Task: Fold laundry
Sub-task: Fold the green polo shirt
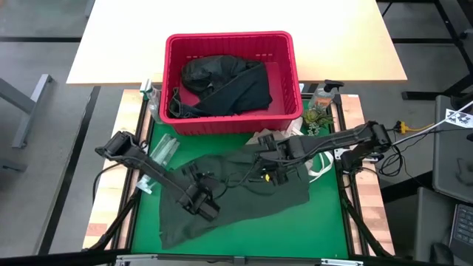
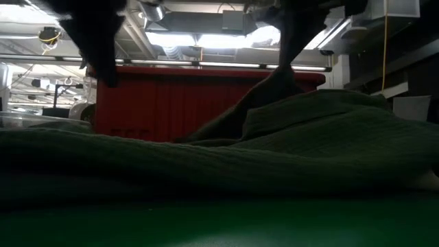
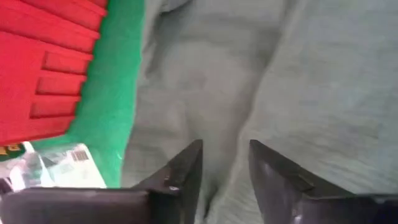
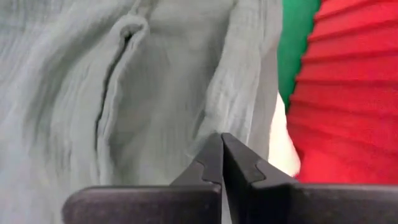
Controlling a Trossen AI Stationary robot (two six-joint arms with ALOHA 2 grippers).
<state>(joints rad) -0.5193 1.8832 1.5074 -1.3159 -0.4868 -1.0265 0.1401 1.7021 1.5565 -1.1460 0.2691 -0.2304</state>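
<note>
The olive-green shirt lies spread on the green mat, near side of the red basket, flattened for folding. The right gripper is closed, seemingly pinching its far edge; the left gripper stands parted above the middle.

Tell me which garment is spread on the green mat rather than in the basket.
The olive-green shirt, lying flat under both hands; the black garments are bunched inside the red basket.
</note>
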